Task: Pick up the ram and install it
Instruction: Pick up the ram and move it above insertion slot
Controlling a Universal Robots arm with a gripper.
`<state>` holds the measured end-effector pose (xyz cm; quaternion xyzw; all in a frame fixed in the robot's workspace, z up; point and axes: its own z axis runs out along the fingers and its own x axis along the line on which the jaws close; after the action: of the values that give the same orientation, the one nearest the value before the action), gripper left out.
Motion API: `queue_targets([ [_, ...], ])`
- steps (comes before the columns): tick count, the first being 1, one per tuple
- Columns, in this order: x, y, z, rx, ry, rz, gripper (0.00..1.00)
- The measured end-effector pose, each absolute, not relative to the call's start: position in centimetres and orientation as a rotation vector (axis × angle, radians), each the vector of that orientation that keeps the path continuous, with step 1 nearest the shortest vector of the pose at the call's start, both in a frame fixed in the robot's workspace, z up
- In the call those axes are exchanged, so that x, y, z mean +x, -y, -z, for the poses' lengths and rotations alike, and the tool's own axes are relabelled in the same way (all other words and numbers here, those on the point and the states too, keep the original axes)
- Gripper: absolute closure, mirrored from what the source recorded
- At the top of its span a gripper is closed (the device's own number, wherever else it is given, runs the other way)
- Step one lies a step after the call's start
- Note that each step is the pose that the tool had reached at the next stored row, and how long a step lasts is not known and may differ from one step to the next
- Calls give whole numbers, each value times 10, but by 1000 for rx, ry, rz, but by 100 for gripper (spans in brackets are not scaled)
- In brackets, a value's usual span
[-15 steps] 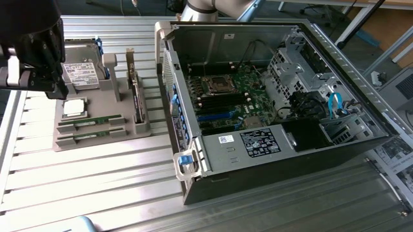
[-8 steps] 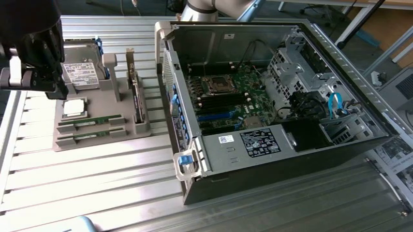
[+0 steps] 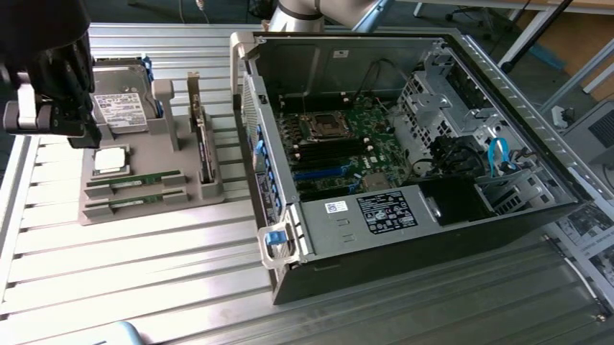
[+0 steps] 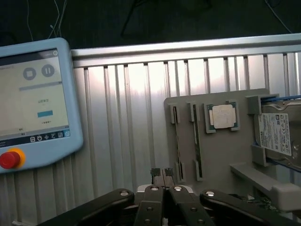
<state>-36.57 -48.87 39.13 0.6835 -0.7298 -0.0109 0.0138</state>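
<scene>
While the black two-finger gripper (image 4: 162, 175) hangs over the ribbed aluminium table (image 3: 144, 259) at the exterior view's far left, its fingertips are pressed together on nothing, so the pick has not begun. The long thin green ram stick (image 3: 134, 180) sits on edge in a slot of the grey plastic holder tray (image 3: 154, 162), with a twin green stick (image 3: 134, 202) in the slot just nearer. A square silver processor (image 3: 112, 159) and a silver hard drive with a white label (image 3: 120, 108) sit farther back on the same tray. In the wrist view the closed tips point close to one end of one of the two slots, and a pale blue teach pendant (image 4: 33, 103) lies near. The open black computer case (image 3: 287, 65), its green motherboard (image 3: 355, 144) exposed, stands to the exterior view's right, apart from the tray. Doing this reach well, in my judgement, means spreading the fingers before coming down and squaring them across the stick's thin faces rather than along its length. It also means centring on the middle so the board lifts level, and keeping clear of the slot walls and the neighbouring stick.
</scene>
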Motion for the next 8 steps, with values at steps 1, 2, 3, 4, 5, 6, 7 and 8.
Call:
queue_targets([
  [1,-366,489,-391,2138,2264,34,89],
  [2,-366,489,-391,2142,2259,34,89],
  [3,-366,489,-391,2146,2256,33,89],
  [4,-366,489,-391,2146,2256,33,89],
  [5,-366,489,-391,2146,2256,33,89],
  [6,-366,489,-391,2146,2256,33,89],
  [7,-366,489,-391,2146,2256,33,89],
  [8,-366,489,-391,2146,2256,33,89],
])
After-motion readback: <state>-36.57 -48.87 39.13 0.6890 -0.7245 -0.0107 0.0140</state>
